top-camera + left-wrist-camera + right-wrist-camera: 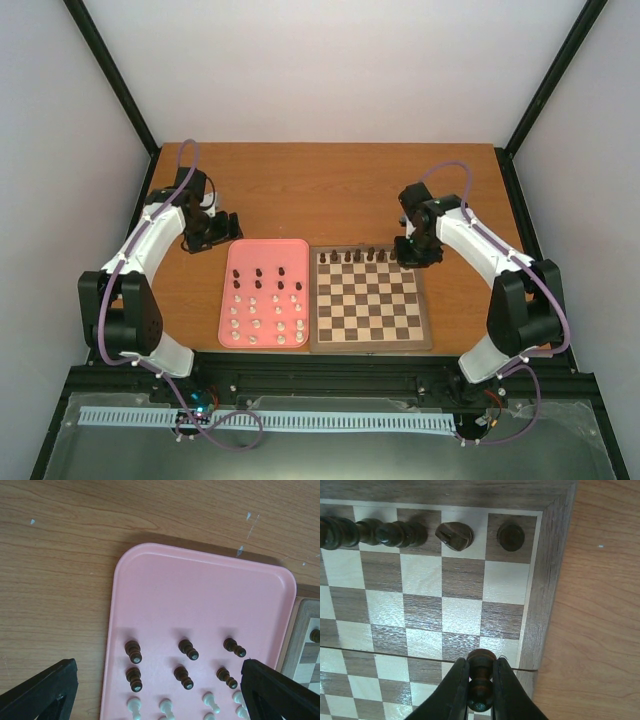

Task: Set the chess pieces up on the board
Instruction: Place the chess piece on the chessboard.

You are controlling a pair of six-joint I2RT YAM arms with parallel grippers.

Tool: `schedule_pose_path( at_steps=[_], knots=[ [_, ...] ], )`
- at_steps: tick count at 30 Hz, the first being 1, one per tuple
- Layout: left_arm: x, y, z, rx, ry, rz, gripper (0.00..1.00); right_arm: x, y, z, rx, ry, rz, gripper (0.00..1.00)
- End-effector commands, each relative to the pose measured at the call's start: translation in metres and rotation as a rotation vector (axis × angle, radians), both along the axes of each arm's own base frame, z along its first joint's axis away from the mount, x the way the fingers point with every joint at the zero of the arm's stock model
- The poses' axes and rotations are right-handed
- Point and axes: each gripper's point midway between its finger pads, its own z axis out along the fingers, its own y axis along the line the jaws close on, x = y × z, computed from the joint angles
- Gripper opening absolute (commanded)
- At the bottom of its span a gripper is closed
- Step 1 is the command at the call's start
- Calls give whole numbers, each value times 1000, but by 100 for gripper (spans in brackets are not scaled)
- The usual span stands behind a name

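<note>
White walls box in a wooden tabletop (pixel 330 190), where a pink tray (pixel 265 250) lies just beside a checkered board (pixel 368 305), side by side so that a piece has only a short way to travel. On the board, a row of dark pieces (pixel 395 532) stands along the far edge and runs to the right-hand corner. The other squares in view are bare.

The right claw (pixel 480 680) is pinched narrow on one more dark piece (pixel 481 661), gripped on both sides at the very fingertips with a rounded end showing past them. I judge that a tip hold like this lets it be set down close to its neighbours. It hangs over the squares by the board's right border, a few rows short of the filled row. Whether it touches the wood I cannot tell. By my reading it is bound for the second row, in front of the corner piece.

The left claw (pixel 157 680) hangs wide open above the far part of the tray, holding nothing. Below it stand seven dark pieces (pixel 183 665) in two neat rows, with white pieces (pixel 167 707) nearer in. They are spaced apart, likely so fingers can drop either side of one without knocking the next. Most of the job lies ahead — the white pieces and some dark ones still wait on the tray.
</note>
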Motion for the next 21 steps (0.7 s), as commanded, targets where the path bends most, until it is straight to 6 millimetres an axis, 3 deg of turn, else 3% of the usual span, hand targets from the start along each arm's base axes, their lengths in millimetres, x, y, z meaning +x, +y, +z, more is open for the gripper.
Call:
schedule_pose_path(
  at_steps=[1,13,21],
  knots=[
    [10,-1,12,-4,-36,-8,100,8,-1,-6,25,-33,-8,3],
    [11,1,13,11,-40,-7,100,28,-11,-31,-14,-32,-32,4],
    [10,2,12,22,-37,-9,100,28,-11,-40,-17,-16,-39,5]
  ],
)
